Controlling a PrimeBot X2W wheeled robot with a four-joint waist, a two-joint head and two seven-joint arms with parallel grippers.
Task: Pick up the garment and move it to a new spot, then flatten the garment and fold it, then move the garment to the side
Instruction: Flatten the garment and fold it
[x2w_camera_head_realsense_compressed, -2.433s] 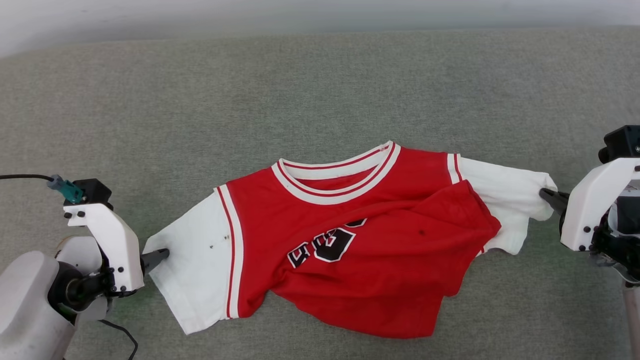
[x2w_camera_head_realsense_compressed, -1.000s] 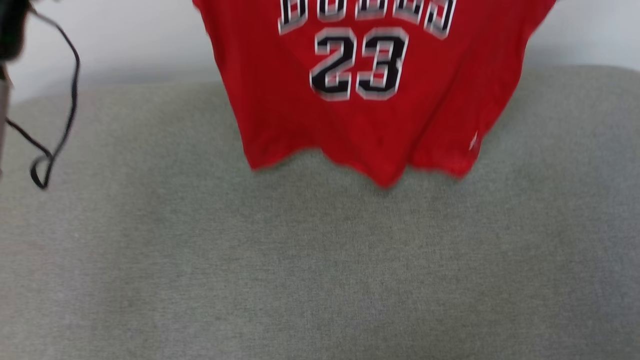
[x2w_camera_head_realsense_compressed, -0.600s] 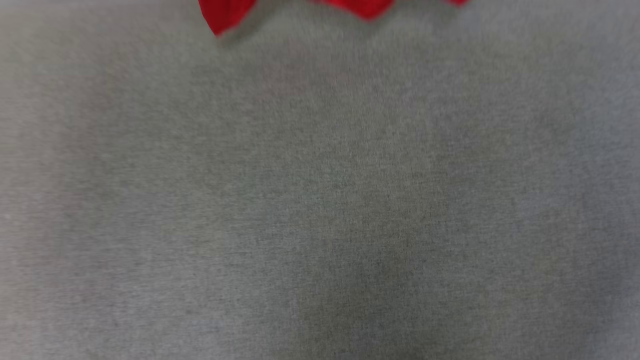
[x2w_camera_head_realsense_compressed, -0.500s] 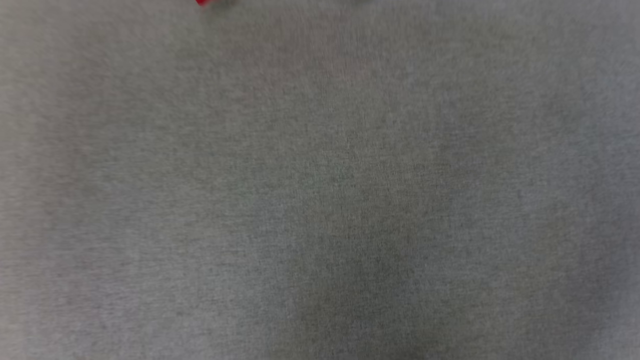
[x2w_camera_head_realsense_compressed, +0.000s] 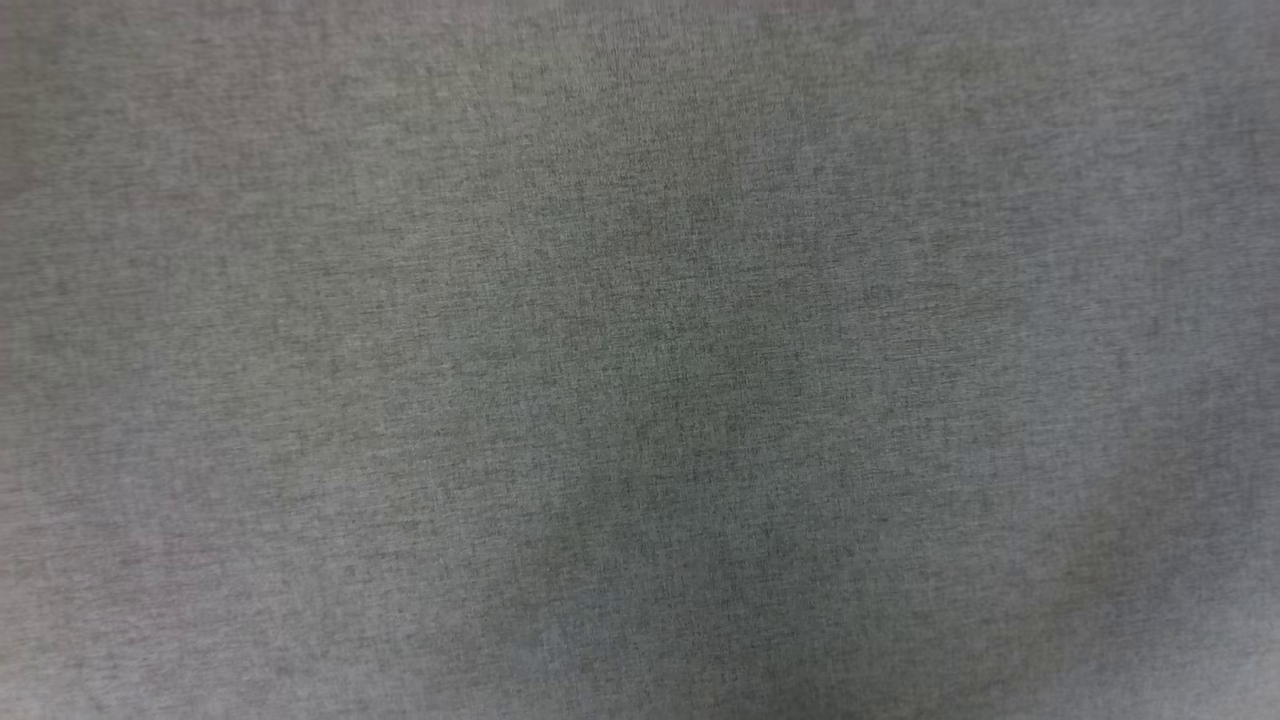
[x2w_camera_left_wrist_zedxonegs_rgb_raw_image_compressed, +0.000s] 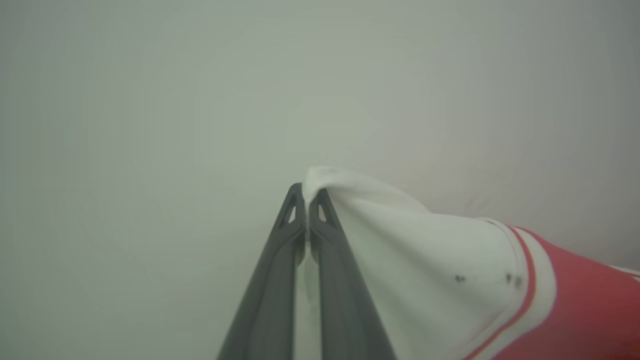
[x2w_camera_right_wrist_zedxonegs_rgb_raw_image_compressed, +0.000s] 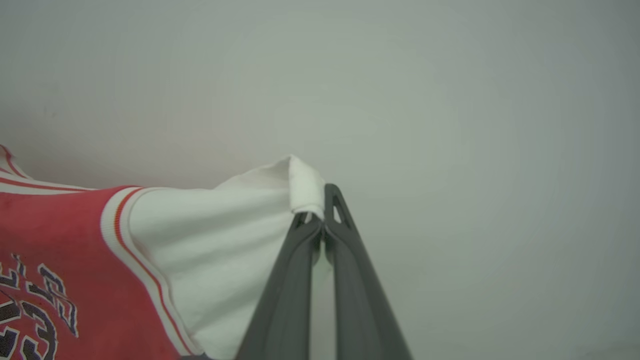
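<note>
The garment is a red jersey with white sleeves and red-and-white striped trim, held up in the air. In the left wrist view my left gripper is shut on the tip of one white sleeve, and the cloth stretches away to the right. In the right wrist view my right gripper pinches the other white sleeve of the garment, with the red front and black white-edged lettering hanging at the lower left.
The head view looks straight down on the grey fabric surface, slightly blurred. Behind the raised sleeves both wrist views show a plain pale wall.
Both grippers lifted the jersey off the grey surface by its sleeves. The head camera tipped down, so the hanging red hem slid out of the top of the head view.
</note>
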